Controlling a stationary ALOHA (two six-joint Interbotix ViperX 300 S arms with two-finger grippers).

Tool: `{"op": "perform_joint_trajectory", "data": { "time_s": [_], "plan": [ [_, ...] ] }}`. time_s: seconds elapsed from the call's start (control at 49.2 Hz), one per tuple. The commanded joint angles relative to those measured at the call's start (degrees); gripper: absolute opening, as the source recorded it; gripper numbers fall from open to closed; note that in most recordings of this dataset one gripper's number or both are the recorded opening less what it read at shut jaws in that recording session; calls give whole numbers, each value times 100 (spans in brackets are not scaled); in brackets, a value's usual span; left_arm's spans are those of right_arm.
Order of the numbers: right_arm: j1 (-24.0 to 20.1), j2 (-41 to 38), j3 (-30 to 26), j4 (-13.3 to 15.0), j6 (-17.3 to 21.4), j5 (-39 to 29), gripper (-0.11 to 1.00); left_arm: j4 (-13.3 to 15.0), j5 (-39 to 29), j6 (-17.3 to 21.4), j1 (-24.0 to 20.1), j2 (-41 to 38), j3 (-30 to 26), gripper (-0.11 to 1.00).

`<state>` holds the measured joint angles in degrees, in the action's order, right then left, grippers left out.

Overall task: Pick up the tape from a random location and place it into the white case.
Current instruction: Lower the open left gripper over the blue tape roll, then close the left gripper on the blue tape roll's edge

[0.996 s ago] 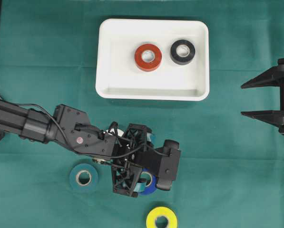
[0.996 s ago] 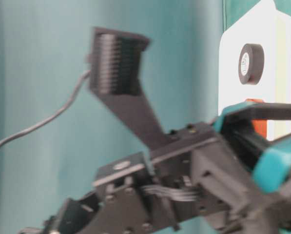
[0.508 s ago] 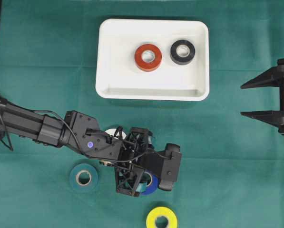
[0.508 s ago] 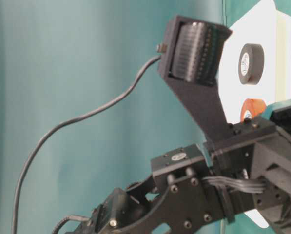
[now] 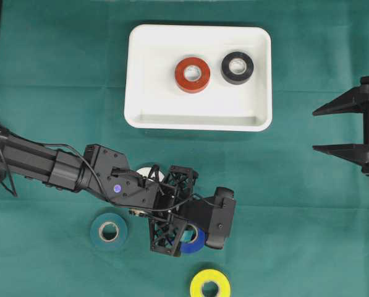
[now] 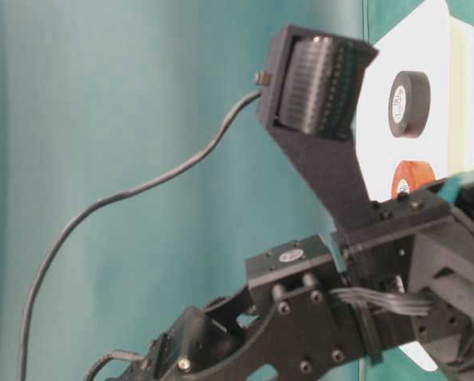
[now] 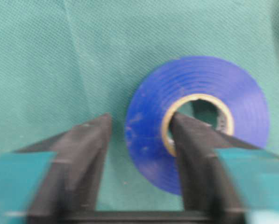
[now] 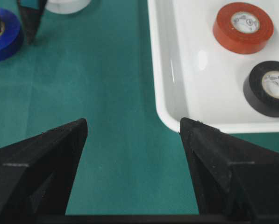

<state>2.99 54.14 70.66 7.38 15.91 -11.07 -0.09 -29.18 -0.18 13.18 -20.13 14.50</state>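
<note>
Jaws of the left gripper (image 7: 139, 140), spread wide over the blue tape (image 7: 197, 119) a second ago, have drawn in around one side of the roll: the wrist view shows one finger (image 7: 195, 154) down inside the cardboard core and the other finger (image 7: 83, 158) on the cloth outside the rim, with a sliver of green still visible between that outer finger and the tape wall. The closing looks nearly done but not finished, so whether the roll is truly pinched cannot be told yet. From overhead, the left gripper (image 5: 175, 216) sits low on the green cloth (image 5: 308, 247), the blue tape (image 5: 193, 240) peeking out beneath it, still on the table and well apart from the white case (image 5: 141, 111). A red tape (image 5: 192, 75) and a black tape (image 5: 237, 67) already lie side by side in that case, while a teal tape (image 5: 109, 230), a yellow tape (image 5: 210, 287) and a white tape (image 5: 148, 171), mostly hidden by the arm, wait on the cloth near the left arm. The right gripper (image 5: 332, 129) rests at the table's right edge, its jaws standing apart and holding nothing. By the look of it, the grasp is still being closed; lifting the roll and carrying it to the case remain to be done.
</note>
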Motion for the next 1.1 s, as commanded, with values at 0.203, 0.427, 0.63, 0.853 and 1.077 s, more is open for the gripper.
{"op": "perform_joint_trajectory", "data": {
  "time_s": [0.203,0.427,0.63,0.853,1.077],
  "plan": [
    [-9,-44,-132,9,-9,26,76,-18,-97,0,18,105,-88,22],
    [-18,-44,-132,9,-9,26,76,-9,-202,-35,18,176,-105,22],
    [-9,-53,-132,9,-9,26,76,-9,-519,-35,44,404,-246,22],
    [-9,-44,-132,9,-9,9,76,-9,-888,-35,44,773,-396,22],
    [-18,-44,-132,9,-9,9,76,-18,-1266,-44,79,1248,-562,22]
  ]
}}
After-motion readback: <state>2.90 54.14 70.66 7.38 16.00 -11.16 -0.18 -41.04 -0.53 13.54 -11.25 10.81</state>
